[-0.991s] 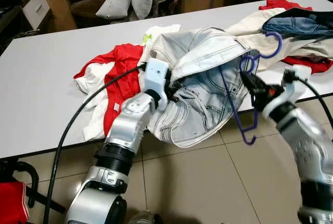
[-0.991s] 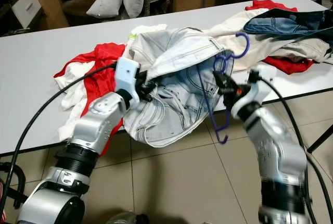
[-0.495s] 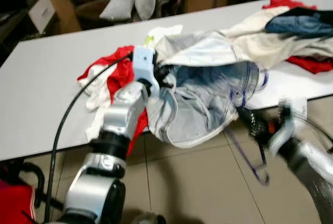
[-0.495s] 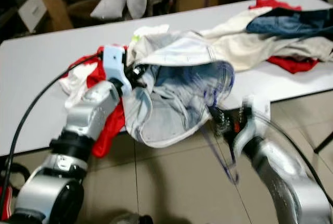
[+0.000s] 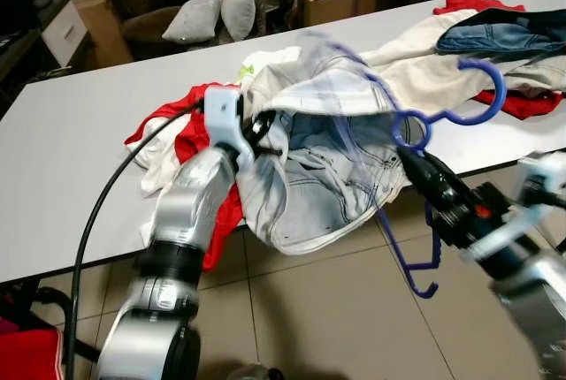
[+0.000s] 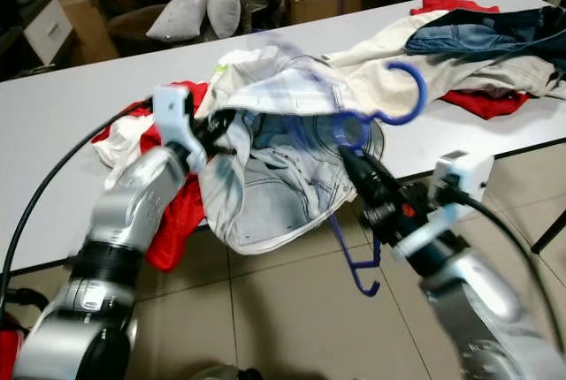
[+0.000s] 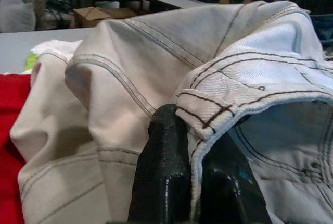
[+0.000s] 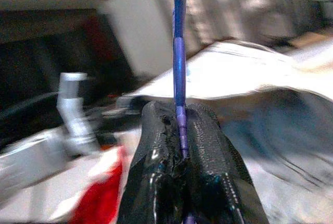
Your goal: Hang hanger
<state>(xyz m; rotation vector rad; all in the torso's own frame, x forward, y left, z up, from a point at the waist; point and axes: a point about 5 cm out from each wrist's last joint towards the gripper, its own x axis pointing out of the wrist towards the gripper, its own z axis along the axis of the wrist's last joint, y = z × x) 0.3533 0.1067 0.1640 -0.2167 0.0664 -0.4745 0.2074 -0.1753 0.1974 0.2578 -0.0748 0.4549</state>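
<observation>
Since a second ago: purple hanger (image 5: 416,133) lifted and tipped by right claw (image 5: 409,160), hook now swung up over the beige garment (image 5: 442,66) on the worktop (image 5: 71,141), higher above the jeans (image 5: 327,172) than before. Right claw pulled back, away from the jeans' open waistband. Left claw (image 5: 263,125) raised slightly with the waistband edge, jeans' opening held wider and pulled further up off the worktop edge.

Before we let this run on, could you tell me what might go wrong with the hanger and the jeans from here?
1. The right gripper pinches only the thin blue hanger rod, so it could twist or slip.
2. The left gripper holds the light jeans by just the waistband edge, which may pull free.
3. The jeans hang over the table edge and might drag the red garment off.
</observation>
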